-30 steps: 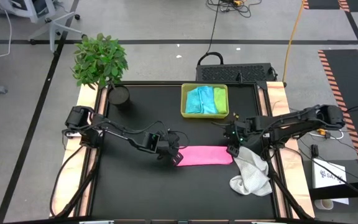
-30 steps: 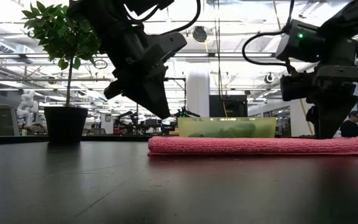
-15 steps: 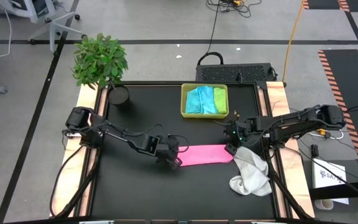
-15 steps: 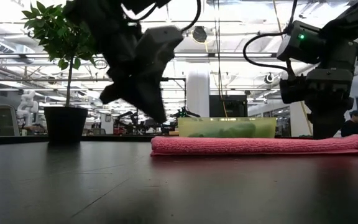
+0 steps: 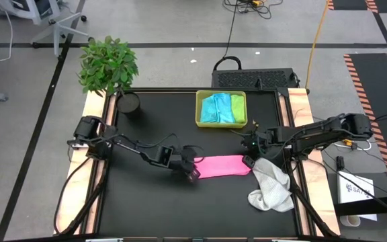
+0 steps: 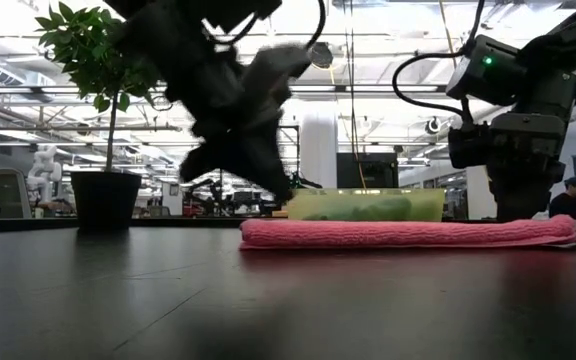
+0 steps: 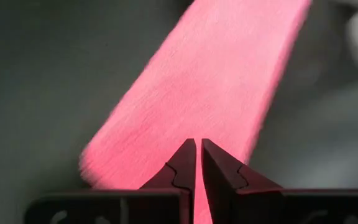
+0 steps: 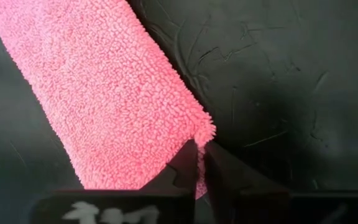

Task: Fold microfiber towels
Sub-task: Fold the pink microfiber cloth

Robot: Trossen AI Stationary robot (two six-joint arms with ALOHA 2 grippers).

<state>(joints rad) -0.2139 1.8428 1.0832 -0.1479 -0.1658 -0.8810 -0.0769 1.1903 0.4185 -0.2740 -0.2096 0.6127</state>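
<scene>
Right gripper low at pink towel's right end, seemingly pinching; left moving above its left end.

The left arm [image 6: 233, 110] is motion-blurred in the low view, hiding its jaws.

potted plant [image 5: 109, 67] at the table's [image 5: 146, 195] far left corner, well apart from both grippers; yellow-green tray [image 5: 222, 108] at far edge, beyond and between them; black case [image 5: 254, 79] on floor behind table; white label card [image 5: 358, 189] off the right edge
</scene>
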